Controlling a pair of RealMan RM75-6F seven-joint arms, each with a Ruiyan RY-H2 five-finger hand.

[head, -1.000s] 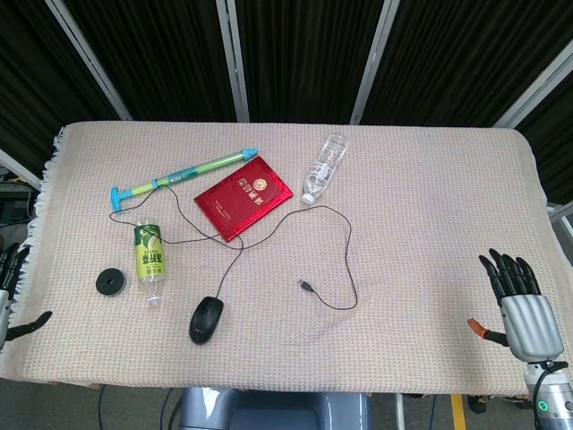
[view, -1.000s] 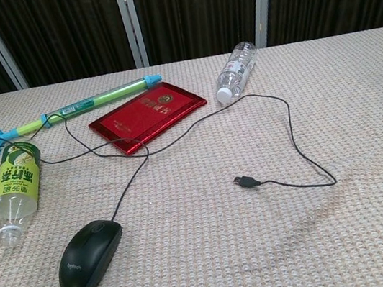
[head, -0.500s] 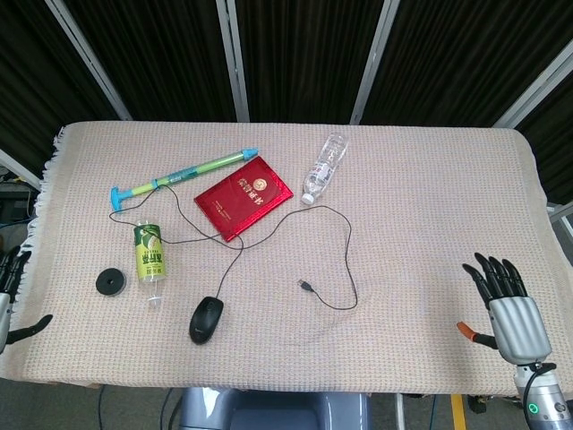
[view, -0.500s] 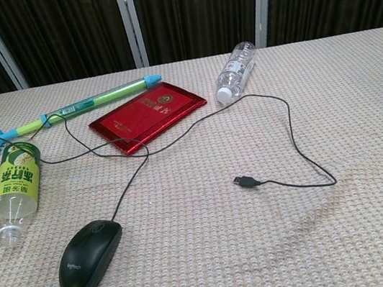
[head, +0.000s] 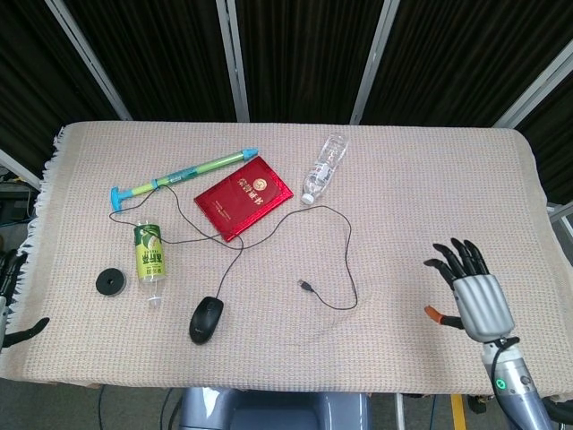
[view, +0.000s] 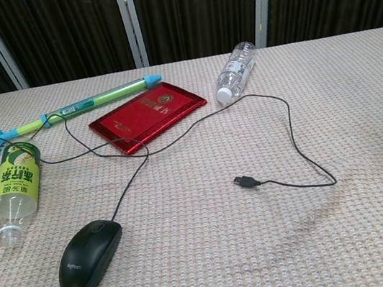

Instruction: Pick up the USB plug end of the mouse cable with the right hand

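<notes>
The USB plug lies free on the cloth near the table's middle, at the end of a thin black cable that loops back to the black mouse at the front. My right hand hovers over the front right of the table, fingers spread and empty, well to the right of the plug. It does not show in the chest view. My left hand is only partly seen at the left edge, off the table.
A red booklet, a green-blue tube, a clear bottle, a green-label bottle and a black disc lie left and behind. The cloth-covered table ends near my right hand.
My right hand has moved left and slightly forward over the table, toward the plug. The plug, cable and mouse lie as before.
</notes>
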